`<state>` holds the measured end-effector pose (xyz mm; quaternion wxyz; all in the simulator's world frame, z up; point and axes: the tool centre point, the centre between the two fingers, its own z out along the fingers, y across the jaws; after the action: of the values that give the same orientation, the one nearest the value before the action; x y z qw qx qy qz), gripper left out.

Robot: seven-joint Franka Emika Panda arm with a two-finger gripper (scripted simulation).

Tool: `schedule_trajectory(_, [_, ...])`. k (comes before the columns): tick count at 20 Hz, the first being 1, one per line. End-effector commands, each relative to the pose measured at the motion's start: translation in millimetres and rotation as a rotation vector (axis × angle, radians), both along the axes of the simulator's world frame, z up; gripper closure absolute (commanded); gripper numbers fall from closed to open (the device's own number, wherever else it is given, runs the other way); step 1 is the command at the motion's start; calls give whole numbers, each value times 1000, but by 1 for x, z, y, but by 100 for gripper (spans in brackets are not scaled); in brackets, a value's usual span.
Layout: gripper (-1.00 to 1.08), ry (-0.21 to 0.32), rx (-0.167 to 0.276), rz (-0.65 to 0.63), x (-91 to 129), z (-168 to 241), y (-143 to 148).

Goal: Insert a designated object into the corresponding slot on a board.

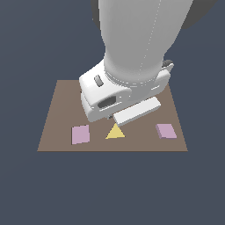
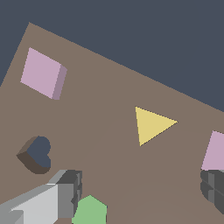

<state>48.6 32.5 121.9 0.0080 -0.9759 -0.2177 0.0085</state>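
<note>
Board: flat brown rectangle on a dark blue-grey ground; the arm's white housing covers its middle and far part in the exterior view.
Designated object: small lilac-pink four-sided block, slightly skewed, lying flat on the board near the front edge, at the exterior view's right. In the wrist view it is wholly in view at the upper left, away from the fingertips.
Larger pink square: lies flat near the front edge, at the exterior view's left.
Yellow triangle: lies flat between the two pink pieces, apart from both.
Heart-shaped hole: dark cut-out, seen in the wrist view only.
Green piece: partly visible beside one finger in the wrist view.
Slot: the diamond hole shows in neither view.
Gripper: fingers spread wide apart, nothing between them; it hangs above the board.
</note>
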Motion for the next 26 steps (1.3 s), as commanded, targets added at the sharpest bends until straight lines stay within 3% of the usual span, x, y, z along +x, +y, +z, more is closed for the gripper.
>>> schedule_trajectory(1, [-92, -2, 1, 110, 11, -8, 12])
schedule_trajectory(8, [-92, -11, 1, 446, 37, -30, 55])
schedule_trajectory(15, [-92, -17, 1, 731, 46, -49, 96])
schedule_trajectory(26, [-92, -23, 0, 1014, 42, -68, 139])
